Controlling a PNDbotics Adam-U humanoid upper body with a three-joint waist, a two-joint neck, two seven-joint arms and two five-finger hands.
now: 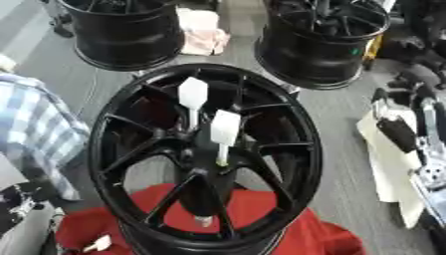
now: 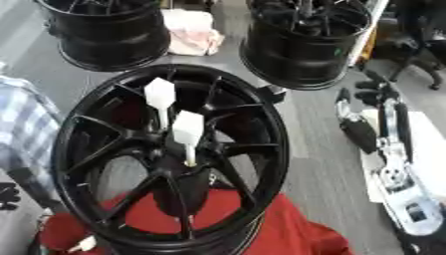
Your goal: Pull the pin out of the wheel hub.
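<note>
Two white, block-headed plastic pins (image 1: 192,95) stand in the middle of the big black multi-spoke alloy wheel (image 1: 122,119). Both are seated at the hub, stems down, chunky heads up. The farther pin rises above the hub centre. The nearer one (image 1: 225,130) sits just beside it on the right, its stem ending in a pale tip at the hub.

The wheel rests tilted toward the camera on a red cloth (image 1: 300,234). A small white piece (image 1: 97,243) lies on the cloth at lower left.

Right arm (image 2: 388,164), black and silver, lies along the right edge over a white sheet (image 1: 383,164), well apart from the wheel. The right hand (image 2: 376,90) shows as dark shapes at its far end; cannot tell whether the fingers are straight or curled.

A dark jointed shape at the lower left edge may be the left hand (image 1: 16,205); its state cannot be told.

Two more black wheels (image 1: 131,30) stand behind, with a pinkish rag (image 1: 202,35) between them.
</note>
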